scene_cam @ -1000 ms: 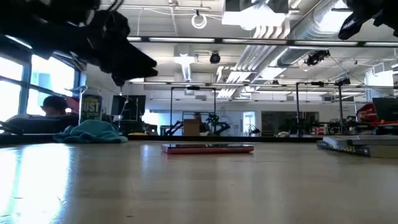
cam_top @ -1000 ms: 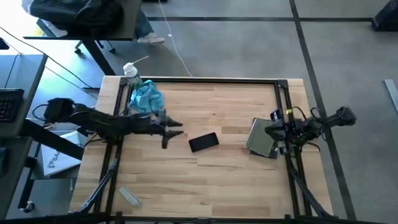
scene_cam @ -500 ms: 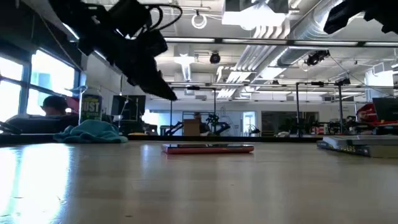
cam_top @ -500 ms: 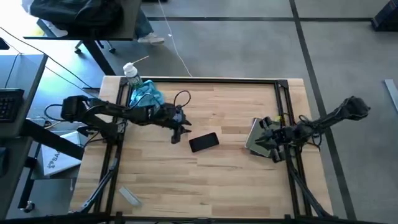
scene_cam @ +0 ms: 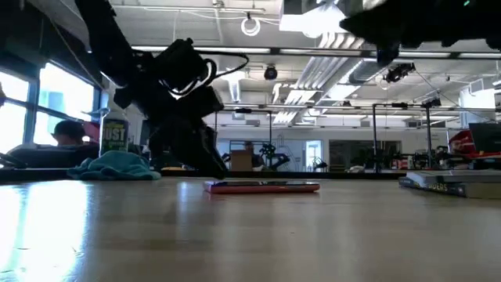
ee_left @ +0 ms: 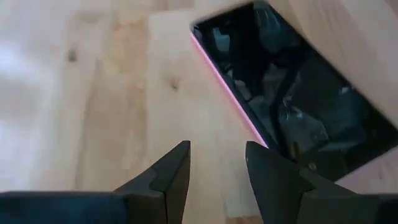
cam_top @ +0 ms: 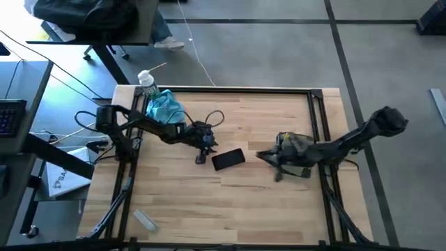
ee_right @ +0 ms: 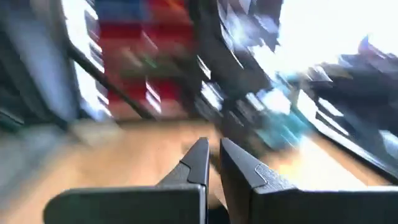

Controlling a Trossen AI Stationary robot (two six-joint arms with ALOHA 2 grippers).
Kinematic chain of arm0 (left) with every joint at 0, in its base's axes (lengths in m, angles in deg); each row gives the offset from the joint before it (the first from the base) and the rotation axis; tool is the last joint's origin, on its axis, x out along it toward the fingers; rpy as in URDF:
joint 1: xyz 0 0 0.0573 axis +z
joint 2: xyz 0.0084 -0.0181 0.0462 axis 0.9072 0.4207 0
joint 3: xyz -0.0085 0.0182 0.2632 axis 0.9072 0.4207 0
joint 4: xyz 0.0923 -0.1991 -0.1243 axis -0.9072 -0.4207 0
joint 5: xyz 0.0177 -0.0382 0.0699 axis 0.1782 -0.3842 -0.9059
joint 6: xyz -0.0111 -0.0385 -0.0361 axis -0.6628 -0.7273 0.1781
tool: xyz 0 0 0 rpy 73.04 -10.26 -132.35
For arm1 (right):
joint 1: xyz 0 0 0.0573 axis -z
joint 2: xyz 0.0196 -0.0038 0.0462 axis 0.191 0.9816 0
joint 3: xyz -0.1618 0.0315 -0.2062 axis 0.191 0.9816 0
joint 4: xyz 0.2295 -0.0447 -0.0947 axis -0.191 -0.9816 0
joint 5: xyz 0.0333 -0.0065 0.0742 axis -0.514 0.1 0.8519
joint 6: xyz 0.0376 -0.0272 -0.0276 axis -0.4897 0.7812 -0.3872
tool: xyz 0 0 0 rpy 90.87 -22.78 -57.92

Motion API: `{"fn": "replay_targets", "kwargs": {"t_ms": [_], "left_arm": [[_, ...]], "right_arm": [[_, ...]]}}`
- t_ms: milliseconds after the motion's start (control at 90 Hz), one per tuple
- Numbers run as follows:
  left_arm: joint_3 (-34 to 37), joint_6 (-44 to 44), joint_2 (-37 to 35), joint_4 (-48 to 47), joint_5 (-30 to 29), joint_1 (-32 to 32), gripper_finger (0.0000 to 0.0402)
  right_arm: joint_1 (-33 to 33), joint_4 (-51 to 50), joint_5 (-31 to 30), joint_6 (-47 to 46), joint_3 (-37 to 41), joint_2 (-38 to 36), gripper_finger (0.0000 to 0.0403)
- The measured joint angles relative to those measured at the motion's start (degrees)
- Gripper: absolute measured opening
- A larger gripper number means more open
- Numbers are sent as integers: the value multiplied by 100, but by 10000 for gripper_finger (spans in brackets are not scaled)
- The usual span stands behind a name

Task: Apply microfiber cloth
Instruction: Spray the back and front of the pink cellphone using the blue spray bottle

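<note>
Green bottle [scene_cam: 114, 138] label perhaps reads "JUST", beside microfiber cloth [scene_cam: 116, 166].

Wooden table [cam_top: 244, 195] with microfiber cloth [cam_top: 163, 107], bottle [cam_top: 145, 81], phone [cam_top: 228, 159] (pink-edged), grey pad [cam_top: 294, 155]

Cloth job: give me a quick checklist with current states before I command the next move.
1. Cloth free to grab: ok, it lies alone at the table's far left corner beside a bottle.
2. Left claw on the cloth: not ok, it is low beside the phone, well away from the cloth.
3. Left claw empty: ok, fingers apart with nothing between them.
4. Phone screen uncovered: ok, nothing lies on it.
5. Right claw clear of the phone: ok, it hangs above the table between phone and grey pad.
6. Right claw empty: ok, nearly closed, nothing held.
</note>
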Motion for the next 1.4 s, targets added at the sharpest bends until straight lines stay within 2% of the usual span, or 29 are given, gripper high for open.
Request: {"fn": "replay_targets", "kwargs": {"t_ms": [156, 367, 500, 711, 889, 1089, 1400], "left_arm": [[-11, -7, 169, -23, -11, -147, 135], [-24, -193, 267, 8, -98, -410, 135], [-22, -461, 273, 24, -138, -628, 135], [-14, -548, 313, 70, -152, -1070, 130], [-2, -568, 328, 250, -262, -1304, 122], [0, -564, 490, 411, -315, -1447, 115], [7, -566, 802, 1117, -278, -1508, 99]], "right_arm": [[161, -1791, 64, -108, -1067, 954, 14], [194, -4562, 208, 77, -2452, 2137, 57], [114, -5487, 143, 488, -2996, 2688, 85], [-102, -5219, 31, 1504, -3242, 3561, 119], [-170, -4475, -907, 2420, -3264, 4158, 124], [-112, -3707, -732, 3295, -3268, 4389, 124], [46, -2709, -699, 3935, -3250, 4404, 116]]}}
